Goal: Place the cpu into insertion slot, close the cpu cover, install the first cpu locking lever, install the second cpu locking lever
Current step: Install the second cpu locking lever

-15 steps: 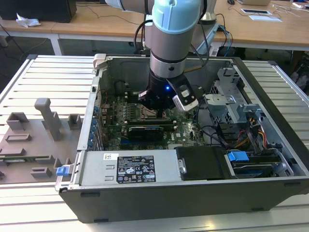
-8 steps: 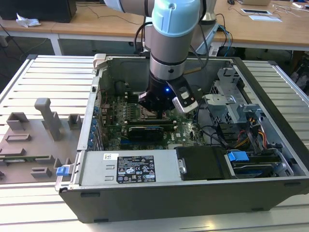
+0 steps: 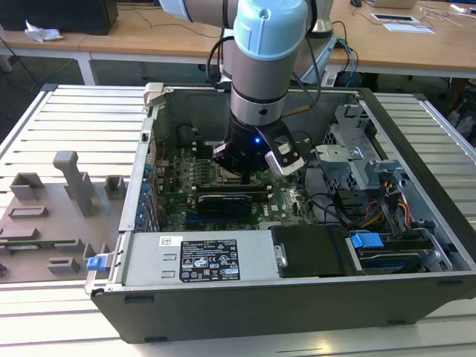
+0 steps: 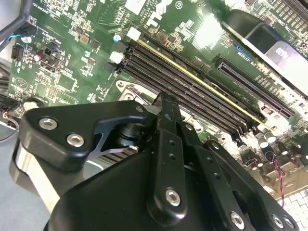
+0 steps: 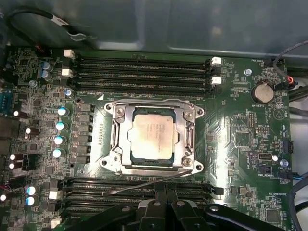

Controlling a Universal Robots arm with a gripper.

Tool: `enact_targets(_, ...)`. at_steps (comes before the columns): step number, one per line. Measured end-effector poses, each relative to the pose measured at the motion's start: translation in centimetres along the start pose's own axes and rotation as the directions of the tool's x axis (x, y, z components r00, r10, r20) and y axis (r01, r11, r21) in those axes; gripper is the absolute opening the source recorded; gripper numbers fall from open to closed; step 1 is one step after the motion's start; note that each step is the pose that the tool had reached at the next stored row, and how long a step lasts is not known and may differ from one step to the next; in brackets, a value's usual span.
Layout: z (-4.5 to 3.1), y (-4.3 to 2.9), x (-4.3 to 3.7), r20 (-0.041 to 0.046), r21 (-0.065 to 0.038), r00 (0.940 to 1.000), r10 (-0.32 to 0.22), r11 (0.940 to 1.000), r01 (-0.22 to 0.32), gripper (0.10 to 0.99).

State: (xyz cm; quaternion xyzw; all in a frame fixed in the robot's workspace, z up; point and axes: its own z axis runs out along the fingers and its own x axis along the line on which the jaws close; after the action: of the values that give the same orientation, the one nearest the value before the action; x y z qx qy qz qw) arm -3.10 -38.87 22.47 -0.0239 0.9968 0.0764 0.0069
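Surroundings: black memory slots (image 5: 144, 67) flank the insertion slot (image 5: 153, 169) on the green motherboard (image 5: 236, 139); a thin lever (image 5: 149, 184) juts up loose beside it.
Cpu: cpu (image 5: 153, 136) seated in the slot, cpu cover (image 5: 118, 139) down around it.
Pincer: pincer (image 5: 166, 204) just beside the slot's rim; fingers together, gripping nothing.

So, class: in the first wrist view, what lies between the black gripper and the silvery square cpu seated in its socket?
Between gripper and cpu lie the silvery cpu cover frame's near edge, a thin metal lever and black memory slots.
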Motion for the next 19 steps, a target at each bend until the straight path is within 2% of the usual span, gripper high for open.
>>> enact_targets(3, 0.0, 0.02, 0.33, 0.0009, -0.016, 1.0, 0.0, 0.9999, 0.0, 0.106)
enact_targets(4, 0.16, 0.01, 0.66, 0.0012, -0.02, 1.0, 0.0, 0.9998, 0.0, 0.106)
enact_targets(5, 0.42, -0.03, 1.29, 0.0012, -0.023, 1.0, 0.0, 0.9997, 0.0, 0.106)
enact_targets(6, 0.68, -0.04, 2.22, 0.0017, -0.03, 1.0, 0.0, 0.9996, 0.0, 0.106)
enact_targets(7, 0.82, -0.12, 2.77, 0.0016, -0.038, 1.0, -0.002, 0.9993, 0.002, 0.106)
enact_targets(9, 1.03, -0.26, 3.27, 0.0006, -0.048, 0.9999, -0.012, 0.9988, 0.012, 0.106)
enact_targets(14, 1.28, -0.33, 4.34, -0.0004, -0.061, 0.9997, -0.024, 0.9979, 0.024, 0.106)
enact_targets(19, 1.56, -0.34, 5.18, -0.0014, -0.068, 0.9994, -0.034, 0.9971, 0.034, 0.106)
